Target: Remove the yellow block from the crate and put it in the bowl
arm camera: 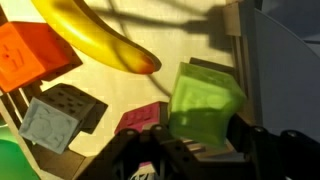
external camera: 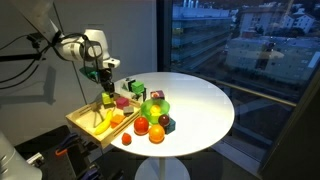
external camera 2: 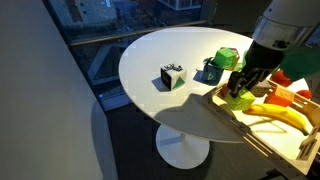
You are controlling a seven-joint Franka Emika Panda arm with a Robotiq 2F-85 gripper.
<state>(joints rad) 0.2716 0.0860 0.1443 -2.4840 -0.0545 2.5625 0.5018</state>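
Wrist view: the yellow block (arm camera: 206,100), reading yellow-green in this light, is hanging in the jaws above the floor of the crate (arm camera: 190,40), beside a dark red block (arm camera: 140,120) and near the tip of the banana (arm camera: 95,40); an orange block (arm camera: 28,55) is sitting further off. The gripper (arm camera: 192,145) is holding the yellow block, jaws closed on it, one to each side. In an exterior view the bowl (external camera: 151,108) is waiting on the round table (external camera: 205,105), just beside the crate. Step in hand, by judgement: the lift after the pick. The next move is calling for a carry over the crate wall.
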